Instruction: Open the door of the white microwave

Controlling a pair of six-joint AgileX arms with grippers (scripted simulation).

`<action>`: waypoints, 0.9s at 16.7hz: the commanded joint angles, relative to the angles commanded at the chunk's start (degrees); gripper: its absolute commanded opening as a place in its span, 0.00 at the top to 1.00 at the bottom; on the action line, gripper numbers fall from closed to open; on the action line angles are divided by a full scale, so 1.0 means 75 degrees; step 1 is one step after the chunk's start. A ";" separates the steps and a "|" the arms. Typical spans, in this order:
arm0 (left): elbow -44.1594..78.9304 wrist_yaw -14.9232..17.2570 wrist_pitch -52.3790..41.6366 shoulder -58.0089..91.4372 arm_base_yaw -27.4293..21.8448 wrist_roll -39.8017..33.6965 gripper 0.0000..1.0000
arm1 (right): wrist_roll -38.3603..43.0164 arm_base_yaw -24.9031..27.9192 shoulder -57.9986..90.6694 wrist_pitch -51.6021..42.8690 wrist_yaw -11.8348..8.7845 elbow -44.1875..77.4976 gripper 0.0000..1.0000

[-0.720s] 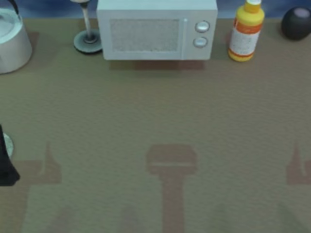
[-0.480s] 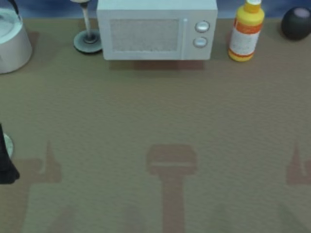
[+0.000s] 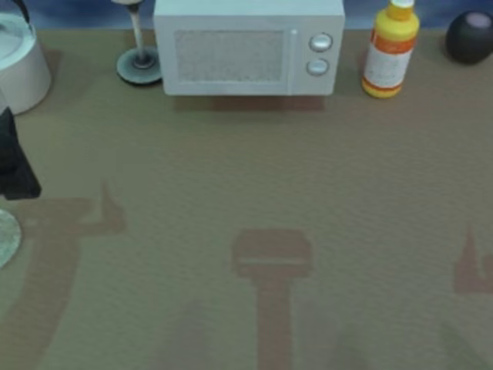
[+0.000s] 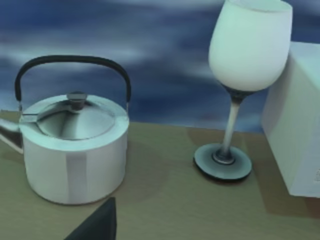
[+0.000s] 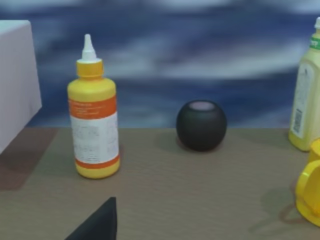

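Door (image 3: pixel 229 55) of the white microwave (image 3: pixel 249 46) sits shut at the table's far centre. Left gripper (image 3: pixel 14 158) hovers at the left edge near the kettle (image 3: pixel 19 65); its jaw state is unclear.

- No text, brand, number or sign could be read anywhere
- The yellow bottle (image 5: pixel 94 122), just beside the white microwave (image 3: pixel 249 48), bore a white label with orange bands; its fine print was too small to make out
- A paler bottle (image 5: pixel 306 95) carried a barcode-like patch; unreadable
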 joint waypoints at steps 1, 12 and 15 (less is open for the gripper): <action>0.0571 -0.0253 -0.0042 0.0708 -0.0294 -0.0151 0.00 | 0.0000 0.0000 0.0000 0.0000 0.0000 0.0000 0.00; 0.6878 -0.3058 -0.0515 0.8870 -0.3540 -0.1795 0.00 | 0.0000 0.0000 0.0000 0.0000 0.0000 0.0000 0.00; 0.8050 -0.3598 -0.0625 1.0460 -0.4142 -0.2105 0.00 | 0.0000 0.0000 0.0000 0.0000 0.0000 0.0000 0.00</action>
